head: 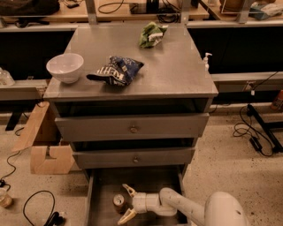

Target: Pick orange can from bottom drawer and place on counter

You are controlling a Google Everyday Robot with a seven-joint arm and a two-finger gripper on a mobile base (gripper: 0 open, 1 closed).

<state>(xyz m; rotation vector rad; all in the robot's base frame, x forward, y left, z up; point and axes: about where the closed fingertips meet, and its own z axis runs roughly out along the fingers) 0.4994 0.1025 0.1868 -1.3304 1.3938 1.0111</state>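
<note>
Down at the front, the gripper [124,205] reaches into the bottom drawer [154,182], its two fingers spread wide apart, not closed on anything. The orange can [117,201] stands upright on the drawer floor near the left side, in the gap between the open fingertips; whether either finger touches it cannot be told. Above the open drawer sit two closed drawer fronts [132,127], each with a small round knob. On the counter [172,75] a white bowl [65,67] sits at the left edge, a blue snack bag [116,70] just beside it, and a green bag [151,34] near the back. A wooden bench [132,12] with cables runs behind.
</note>
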